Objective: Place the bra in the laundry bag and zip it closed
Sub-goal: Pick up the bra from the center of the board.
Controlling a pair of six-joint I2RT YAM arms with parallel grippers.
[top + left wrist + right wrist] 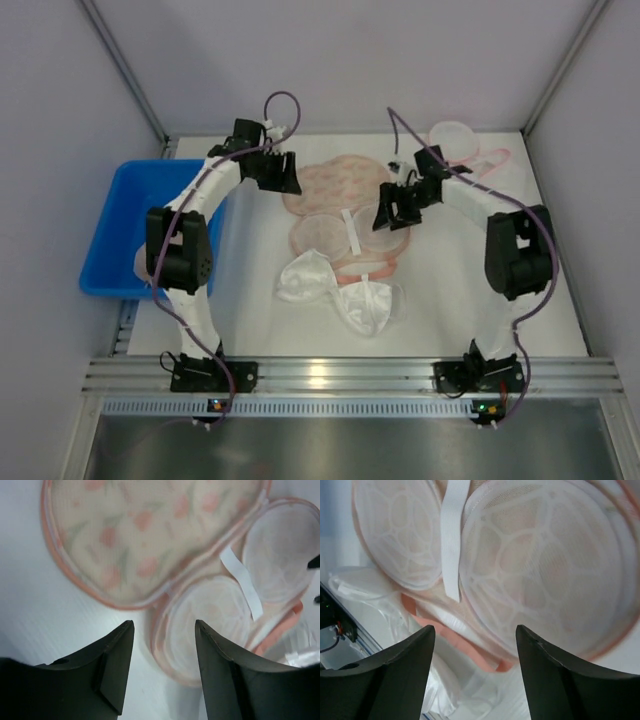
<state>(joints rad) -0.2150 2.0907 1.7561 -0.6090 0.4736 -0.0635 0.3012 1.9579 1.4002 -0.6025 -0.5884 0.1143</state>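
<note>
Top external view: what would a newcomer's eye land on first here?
The pink floral laundry bag lies unzipped and spread open mid-table. The white bra is crumpled just on its near side, not yet inside. The left gripper and right gripper hover over the bag, jaws open and empty. A blue bin sits at the table's left edge.

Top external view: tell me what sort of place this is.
Probably a robot lab test cell, not a home: plain grey walls enclose a white table, two arms bolt to an aluminium rail, beside a blue bin.
</note>
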